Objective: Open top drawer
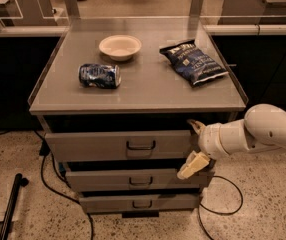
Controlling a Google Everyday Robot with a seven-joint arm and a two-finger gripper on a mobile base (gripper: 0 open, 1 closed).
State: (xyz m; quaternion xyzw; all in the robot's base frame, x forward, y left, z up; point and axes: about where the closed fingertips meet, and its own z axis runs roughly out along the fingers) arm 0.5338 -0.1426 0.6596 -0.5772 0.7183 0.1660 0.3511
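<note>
The top drawer (98, 145) is the widest grey front under the cabinet's top, with a small dark loop handle (140, 145) at its centre. It stands a little out from the cabinet. My gripper (193, 145) is at the drawer front's right end, to the right of the handle and apart from it. Its two cream fingers are spread, one (196, 126) at the drawer's upper edge and one (193, 164) below it. The white arm (263, 131) reaches in from the right.
Two narrower grey drawers (133, 180) (138, 203) sit below. On the cabinet top (148, 91) lie a white bowl (120, 47), a blue can on its side (99, 75) and a dark chip bag (193, 62). Cables (48, 179) and a black pole (10, 206) lie on the floor at left.
</note>
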